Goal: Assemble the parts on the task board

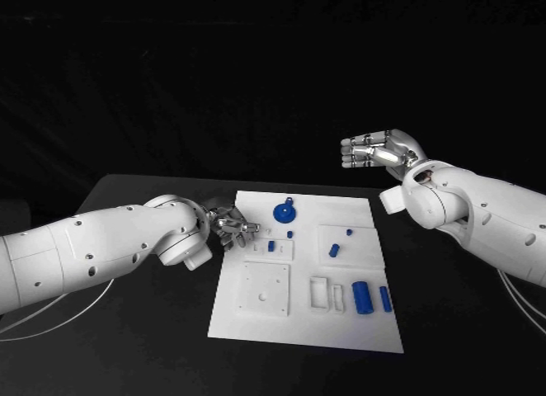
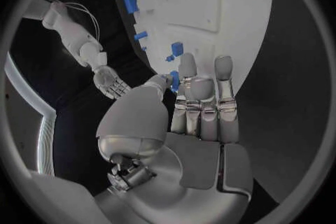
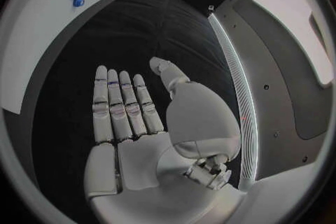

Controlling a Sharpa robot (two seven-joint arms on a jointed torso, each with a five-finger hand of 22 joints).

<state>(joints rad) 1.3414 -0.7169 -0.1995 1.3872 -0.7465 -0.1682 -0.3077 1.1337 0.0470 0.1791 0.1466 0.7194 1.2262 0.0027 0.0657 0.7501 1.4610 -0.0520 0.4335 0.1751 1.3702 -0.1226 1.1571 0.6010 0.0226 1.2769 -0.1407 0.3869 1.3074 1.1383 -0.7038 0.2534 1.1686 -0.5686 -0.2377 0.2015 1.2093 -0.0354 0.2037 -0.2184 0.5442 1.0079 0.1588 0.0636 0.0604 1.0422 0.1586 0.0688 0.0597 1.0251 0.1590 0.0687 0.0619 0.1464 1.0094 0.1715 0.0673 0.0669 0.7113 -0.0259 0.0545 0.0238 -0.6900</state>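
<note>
hands at the task board (image 1: 256,326)
left hand (image 1: 232,229) lay spread at its edge; right hand (image 1: 378,151) hovered empty, fingers apart.

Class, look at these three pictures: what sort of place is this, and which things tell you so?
Probably a robot test bench: a black table, a white task board with small blue parts, and no household clutter.
</note>
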